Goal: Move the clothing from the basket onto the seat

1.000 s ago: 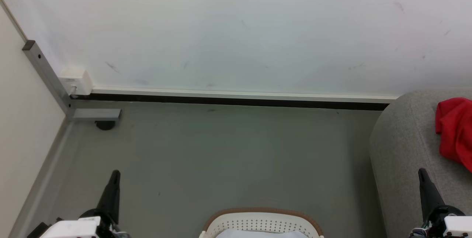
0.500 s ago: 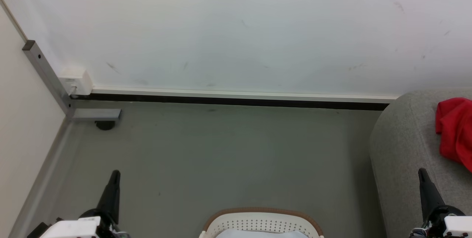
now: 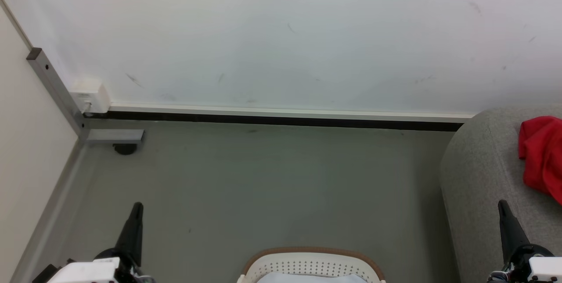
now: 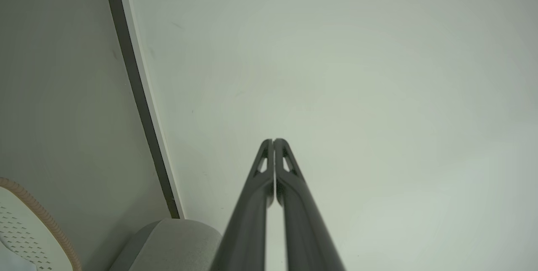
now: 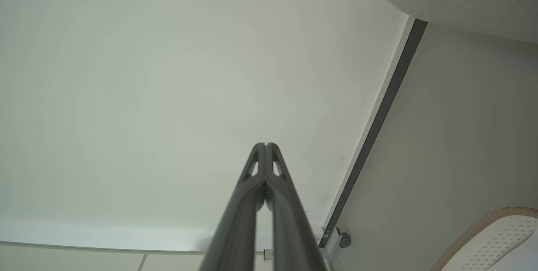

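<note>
Head view: red clothing [image 3: 541, 155] lies on the grey seat [image 3: 478, 173] at far right; the basket [image 3: 307, 266] stands on the floor [image 3: 263, 177], bottom centre. Left gripper [image 4: 273, 140] and right gripper [image 5: 265, 145] each have fingers pressed together, gripping nothing.

The head camera looks forward and down at floor [image 3: 263, 186] and wall [image 3: 281, 33]. Both wrist cameras face that wall, each catching basket [image 3: 307, 251] and seat [image 3: 478, 177] edges.
</note>
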`<state>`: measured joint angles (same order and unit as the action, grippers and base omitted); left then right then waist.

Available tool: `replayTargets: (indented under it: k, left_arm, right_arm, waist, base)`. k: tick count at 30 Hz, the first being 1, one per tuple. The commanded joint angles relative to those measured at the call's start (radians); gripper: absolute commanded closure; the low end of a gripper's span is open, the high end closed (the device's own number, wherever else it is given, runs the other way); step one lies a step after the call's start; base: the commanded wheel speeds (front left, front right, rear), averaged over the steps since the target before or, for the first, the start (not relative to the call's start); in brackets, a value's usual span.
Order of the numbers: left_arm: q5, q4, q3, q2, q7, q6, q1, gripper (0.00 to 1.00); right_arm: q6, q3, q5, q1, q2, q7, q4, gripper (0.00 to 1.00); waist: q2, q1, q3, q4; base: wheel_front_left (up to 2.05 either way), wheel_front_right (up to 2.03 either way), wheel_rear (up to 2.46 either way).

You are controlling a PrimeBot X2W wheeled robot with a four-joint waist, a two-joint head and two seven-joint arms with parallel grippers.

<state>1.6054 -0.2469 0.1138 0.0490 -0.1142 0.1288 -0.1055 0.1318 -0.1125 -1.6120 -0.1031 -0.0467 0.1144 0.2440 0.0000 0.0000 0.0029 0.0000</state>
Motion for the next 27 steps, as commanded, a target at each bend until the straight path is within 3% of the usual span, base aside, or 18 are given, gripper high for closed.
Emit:
replayTargets:
  k: [1, 27]
  left_arm:
    - [0.013, 0.002, 0.002, 0.002, -0.004, 0.004, -0.009, 1.0]
    - [0.014, 0.002, 0.002, 0.002, -0.004, 0.005, -0.009, 1.0]
  right_arm:
    - [-0.002, -0.003, -0.002, -0.013, -0.007, 0.003, 0.002, 1.0]
    - [-0.002, -0.003, -0.002, -0.014, -0.007, 0.003, 0.002, 1.0]
  waist:
    - [0.0, 0.0, 0.0, 0.0]
    - [0.0, 0.0, 0.0, 0.0]
  base:
    - [0.0, 0.0, 0.0]
    - [0.0, 0.0, 0.0]
